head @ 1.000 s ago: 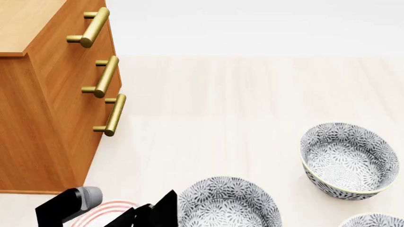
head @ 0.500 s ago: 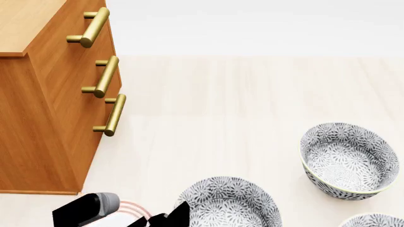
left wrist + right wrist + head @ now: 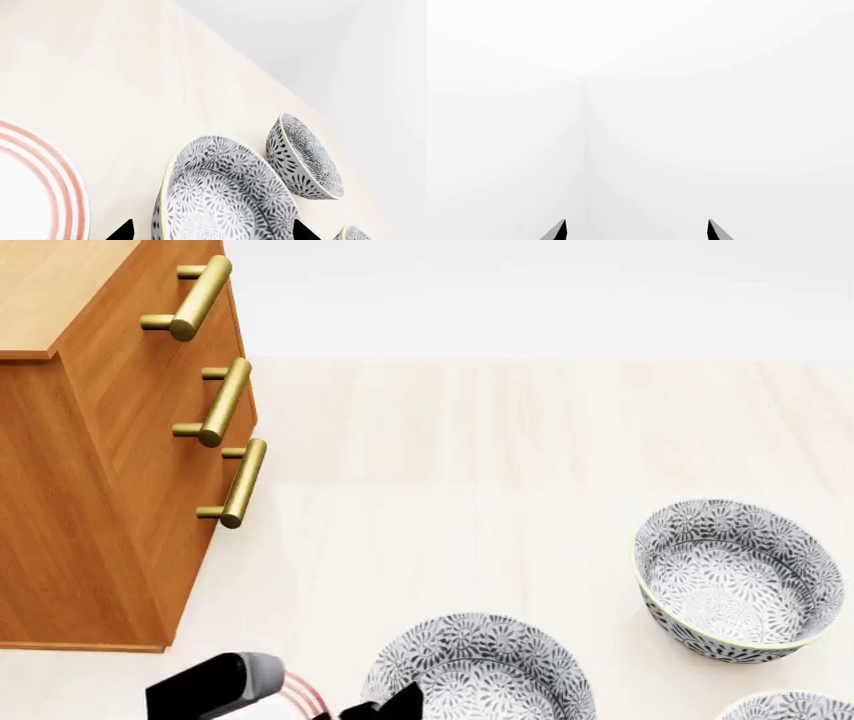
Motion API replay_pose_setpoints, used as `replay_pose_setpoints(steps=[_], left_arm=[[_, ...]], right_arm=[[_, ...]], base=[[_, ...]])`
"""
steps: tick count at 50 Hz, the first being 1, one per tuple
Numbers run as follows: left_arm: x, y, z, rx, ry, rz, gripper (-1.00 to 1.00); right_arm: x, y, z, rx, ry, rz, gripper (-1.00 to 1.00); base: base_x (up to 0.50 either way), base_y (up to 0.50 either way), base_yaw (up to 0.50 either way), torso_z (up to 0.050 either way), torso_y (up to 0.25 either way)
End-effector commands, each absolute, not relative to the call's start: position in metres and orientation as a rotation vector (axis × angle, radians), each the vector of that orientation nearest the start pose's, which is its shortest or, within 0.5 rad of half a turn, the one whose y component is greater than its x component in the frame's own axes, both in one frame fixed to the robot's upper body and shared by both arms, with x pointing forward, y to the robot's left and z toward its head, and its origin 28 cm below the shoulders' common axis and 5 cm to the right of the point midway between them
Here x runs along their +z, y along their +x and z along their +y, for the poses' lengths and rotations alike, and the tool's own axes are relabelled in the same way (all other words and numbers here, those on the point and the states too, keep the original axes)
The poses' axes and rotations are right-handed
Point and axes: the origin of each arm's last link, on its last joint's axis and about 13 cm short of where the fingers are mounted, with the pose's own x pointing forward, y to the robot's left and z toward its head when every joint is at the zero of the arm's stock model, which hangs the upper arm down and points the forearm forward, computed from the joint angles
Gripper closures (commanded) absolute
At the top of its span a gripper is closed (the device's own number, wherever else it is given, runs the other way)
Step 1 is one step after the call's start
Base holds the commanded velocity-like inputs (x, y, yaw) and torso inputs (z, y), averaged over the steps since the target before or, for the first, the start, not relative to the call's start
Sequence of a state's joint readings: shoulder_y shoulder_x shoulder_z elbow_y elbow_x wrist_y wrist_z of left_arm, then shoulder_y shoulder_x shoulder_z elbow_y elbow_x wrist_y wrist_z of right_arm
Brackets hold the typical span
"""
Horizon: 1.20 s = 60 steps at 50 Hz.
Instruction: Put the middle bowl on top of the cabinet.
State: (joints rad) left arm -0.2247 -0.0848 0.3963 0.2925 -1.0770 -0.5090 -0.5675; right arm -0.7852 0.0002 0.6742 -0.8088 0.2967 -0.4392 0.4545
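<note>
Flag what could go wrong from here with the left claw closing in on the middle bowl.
1. The plate with red rings lies right beside the middle bowl; the open left claw straddling the bowl could clip it.
2. The bowl's rim is wide against the claw's opening, so the grip may slip.
3. The cabinet stands tall close by on the left; its brass handles jut out and could catch the bowl while lifting it to the top.

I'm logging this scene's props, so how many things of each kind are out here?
Patterned bowls: 3: the middle bowl, one further right, one at the corner.
Red-ringed plate: 1.
Cabinet: 1.
Brass handles on it: 3.
Total: 5 separate things, counting the handles as part of the cabinet.
</note>
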Motion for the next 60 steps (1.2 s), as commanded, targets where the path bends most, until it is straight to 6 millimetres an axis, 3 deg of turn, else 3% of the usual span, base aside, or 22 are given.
replay_pose_setpoints(steps=[1,9,29,60], left_arm=[[0.099,0.209,0.104,-0.336,-0.659,0.439,-1.00],[0.101,0.210,0.103,-0.332,-0.657,0.438,-1.00],[0.083,0.230,0.100,-0.271,-0.621,0.492,-1.00],[0.076,0.226,0.095,-0.321,-0.613,0.517,-1.00]], right_arm=[[0.140,0.026,-0.195,-0.852,-0.168,-0.593,-1.00],[0.140,0.025,-0.196,-0.853,-0.168,-0.596,-1.00],[0.142,0.027,-0.192,-0.848,-0.168,-0.605,-1.00],[0.144,0.026,-0.192,-0.847,-0.171,-0.618,-1.00]], base=[[0.00,0.00,0.00,0.000,0.000],[0.00,0.00,0.00,0.000,0.000],[0.00,0.00,0.00,0.000,0.000],[0.00,0.00,0.00,0.000,0.000]])
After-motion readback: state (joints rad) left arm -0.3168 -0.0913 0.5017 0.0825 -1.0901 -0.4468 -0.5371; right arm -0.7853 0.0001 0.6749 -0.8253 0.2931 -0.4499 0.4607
